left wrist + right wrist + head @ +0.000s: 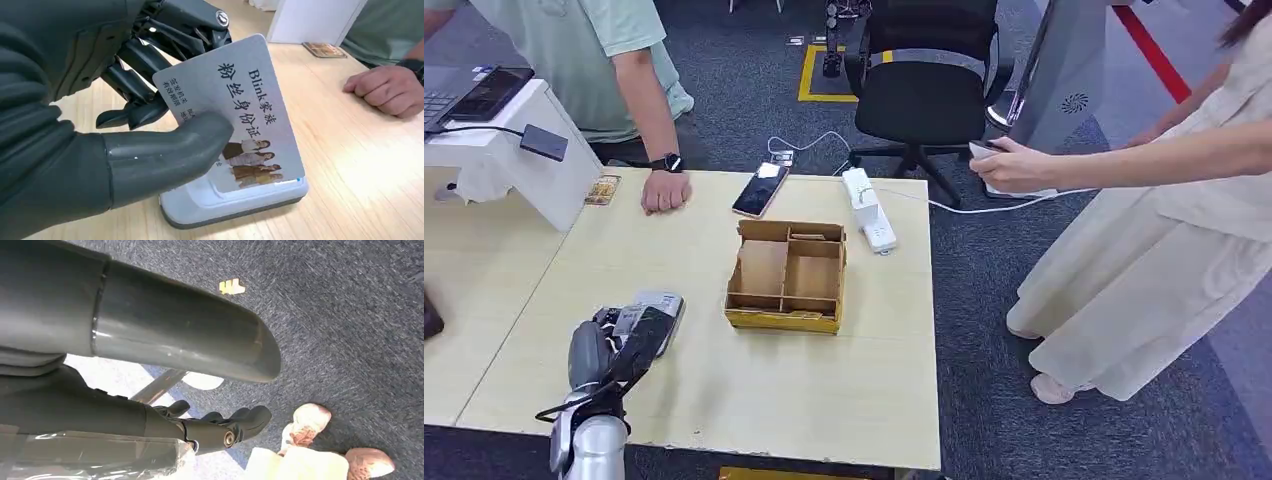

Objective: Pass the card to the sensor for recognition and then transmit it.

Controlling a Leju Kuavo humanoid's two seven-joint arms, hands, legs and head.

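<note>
My left hand [629, 335] pinches a grey card [235, 105] between thumb [170, 150] and dark fingers [145, 75]. The card carries printed Chinese text and a small group photo. Its lower edge rests on a white, grey-rimmed sensor pad [235, 202], which lies on the wooden table [754, 380] near my hand, toward the front left [664, 303]. My right hand [200, 427] hangs beside the table above the carpet, fingers loosely apart, holding nothing.
A cardboard divider box [787, 277] sits mid-table. Behind it lie a phone [761, 188] and a white power strip [870, 210]. One person rests a fist [665, 190] on the far edge; another stands right, arm [1024, 165] outstretched. A white stand [514, 160] is far left.
</note>
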